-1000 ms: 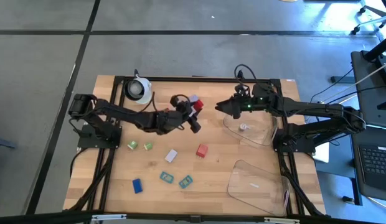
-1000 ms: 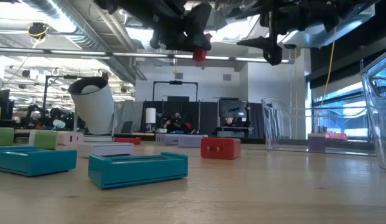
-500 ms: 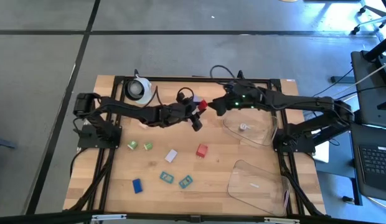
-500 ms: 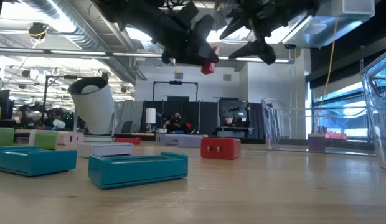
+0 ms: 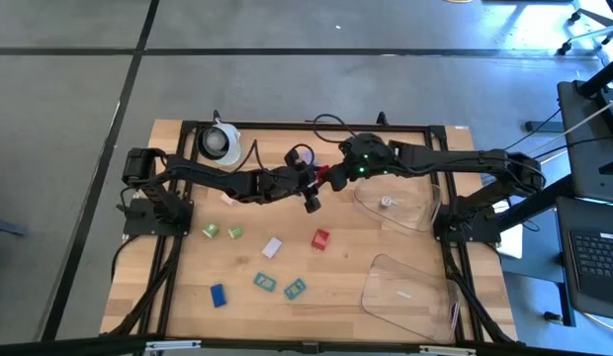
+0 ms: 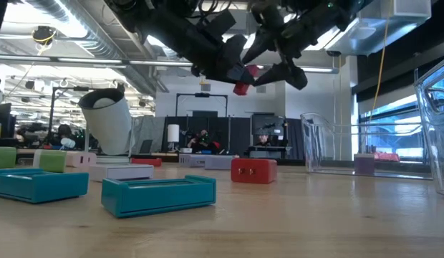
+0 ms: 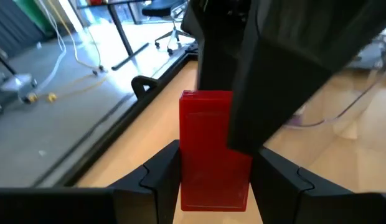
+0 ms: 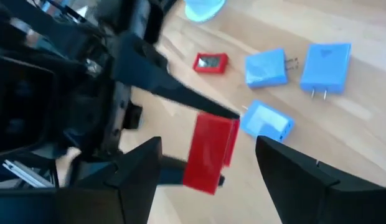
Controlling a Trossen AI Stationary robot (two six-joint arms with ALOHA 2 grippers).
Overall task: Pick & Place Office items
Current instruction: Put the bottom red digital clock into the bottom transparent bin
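Note:
A red block is held high above the table's middle, far side; it also shows in the low view. My left gripper is shut on it. My right gripper has come from the right and is open. Its two fingers stand on either side of the block's free end, apart from it. Other office items rest flat on the table: two green pieces, a white block, a red block, a blue piece and two teal pieces. My left gripper pinches the red block by its two long sides between its two fingers, at the end nearest the wrist. The block sticks out past the fingertips toward my right gripper. It is lifted clear of the table and tilted in the low view.
A white roll-like object stands at the far left. Two clear trays lie on the right, one with a small pale piece in it, the other nearer the front edge.
My right gripper has gone toward the table's left, up to the red block, and now has its open fingers around the block's free end. My left gripper has shifted a little toward the right gripper and tipped, so the block now hangs a little lower and tilted.

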